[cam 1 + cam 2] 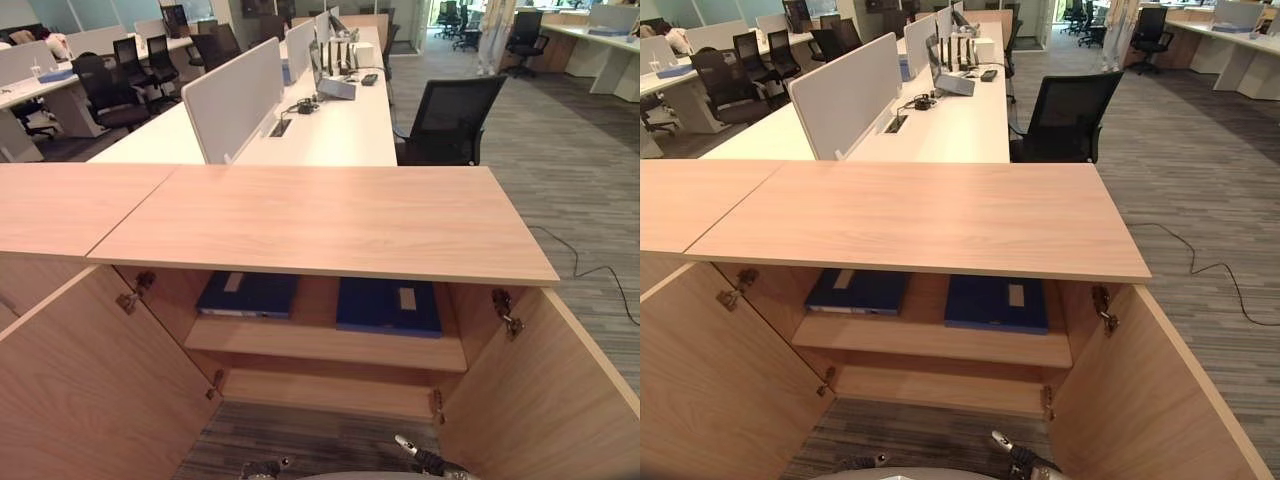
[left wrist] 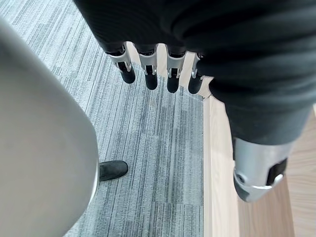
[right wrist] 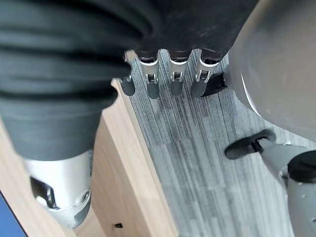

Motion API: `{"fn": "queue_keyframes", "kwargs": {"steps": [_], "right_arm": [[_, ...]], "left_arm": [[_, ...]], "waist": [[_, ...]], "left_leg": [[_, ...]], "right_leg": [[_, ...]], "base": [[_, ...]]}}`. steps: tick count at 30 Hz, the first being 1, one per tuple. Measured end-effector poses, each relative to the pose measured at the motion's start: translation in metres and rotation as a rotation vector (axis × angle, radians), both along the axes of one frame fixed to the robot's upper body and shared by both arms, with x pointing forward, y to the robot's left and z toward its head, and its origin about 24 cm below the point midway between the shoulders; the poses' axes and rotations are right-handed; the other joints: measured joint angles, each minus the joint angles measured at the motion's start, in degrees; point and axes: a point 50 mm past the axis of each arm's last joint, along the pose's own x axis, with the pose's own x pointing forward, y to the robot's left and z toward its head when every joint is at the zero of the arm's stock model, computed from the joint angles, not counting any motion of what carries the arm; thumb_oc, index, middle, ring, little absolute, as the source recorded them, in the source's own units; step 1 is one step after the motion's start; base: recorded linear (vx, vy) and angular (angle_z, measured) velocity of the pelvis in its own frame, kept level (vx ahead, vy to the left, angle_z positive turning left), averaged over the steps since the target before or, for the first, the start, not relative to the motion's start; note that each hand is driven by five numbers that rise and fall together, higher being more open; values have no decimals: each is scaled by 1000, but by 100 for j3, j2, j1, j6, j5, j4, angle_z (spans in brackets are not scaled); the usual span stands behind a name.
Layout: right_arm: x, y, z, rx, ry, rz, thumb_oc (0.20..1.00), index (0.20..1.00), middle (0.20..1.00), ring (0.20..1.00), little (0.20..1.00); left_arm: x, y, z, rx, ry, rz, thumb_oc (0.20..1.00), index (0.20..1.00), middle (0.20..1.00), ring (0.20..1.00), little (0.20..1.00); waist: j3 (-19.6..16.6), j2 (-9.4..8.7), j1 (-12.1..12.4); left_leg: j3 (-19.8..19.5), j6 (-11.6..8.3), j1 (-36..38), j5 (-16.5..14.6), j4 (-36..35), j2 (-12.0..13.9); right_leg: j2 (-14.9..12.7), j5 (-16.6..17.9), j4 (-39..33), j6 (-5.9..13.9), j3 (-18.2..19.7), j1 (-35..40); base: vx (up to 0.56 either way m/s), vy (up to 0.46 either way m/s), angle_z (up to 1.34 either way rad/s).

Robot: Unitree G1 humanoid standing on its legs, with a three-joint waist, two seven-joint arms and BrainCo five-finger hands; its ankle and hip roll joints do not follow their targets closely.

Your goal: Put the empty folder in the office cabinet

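Under the wide wooden top (image 1: 330, 220) of the cabinet (image 1: 940, 345), both doors are swung wide open, the left door (image 1: 90, 390) and the right door (image 1: 555, 400) standing out to each side. Between the doors a strip of grey carpet (image 1: 300, 440) is seen, leaving open room in front of the shelves. The upper shelf (image 1: 330, 345) runs across the cabinet with a straight front edge, and a lower board (image 1: 330, 392) is seen beneath it.

Two dark blue folders are laid flat on the upper shelf. The left folder (image 1: 248, 295) has a pale label on its cover and a light edge at the front. The right folder (image 1: 390, 305) also has a pale label and is set just beside the first, with a small gap between them.

The left hand (image 2: 158, 74) is held low over the carpet, beside a door edge, with fingers straight and nothing in them. The right hand (image 3: 168, 79) is held the same way by the other door, fingers straight and empty. Both folders are well apart from the fingers.
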Motion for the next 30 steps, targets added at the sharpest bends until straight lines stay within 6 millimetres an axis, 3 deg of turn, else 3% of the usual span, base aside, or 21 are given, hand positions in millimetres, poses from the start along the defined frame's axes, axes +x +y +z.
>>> {"fn": "queue_keyframes", "kwargs": {"steps": [13, 23, 25, 30], "right_arm": [[1, 1, 0, -15, -4, 28, 1000, 1000, 1000, 1000, 1000], [9, 1, 2, -18, -21, 32, 1000, 1000, 1000, 1000, 1000], [13, 3, 3, -13, -32, 36, 1000, 1000, 1000, 1000, 1000], [12, -3, 3, -34, -23, 20, 1000, 1000, 1000, 1000, 1000]], "left_arm": [[1, 0, 1, 7, -8, 2, 1000, 1000, 1000, 1000, 1000], [10, -1, 3, 20, -31, 3, 1000, 1000, 1000, 1000, 1000], [17, 0, 5, 29, -47, 6, 1000, 1000, 1000, 1000, 1000], [18, -2, 4, 39, -36, 42, 1000, 1000, 1000, 1000, 1000]], "waist": [[46, 35, 2], [286, 29, 20], [466, -51, 22], [535, 58, 14]], "left_leg": [[-87, -24, -85, 19, 4, 19], [-95, -38, -116, 26, 164, 67], [-163, -40, -257, 23, 401, 83], [-249, -83, -402, -1, 650, 203]], "right_leg": [[17, -27, 0, -26, -83, -82], [61, -65, 2, -41, -84, -31], [61, -66, 1, -69, -114, -16], [200, -104, 1, -236, -107, 5]], "base": [[-1, -31, 3], [-26, -47, 2], [-28, -42, 20], [-18, -41, 11]]}}
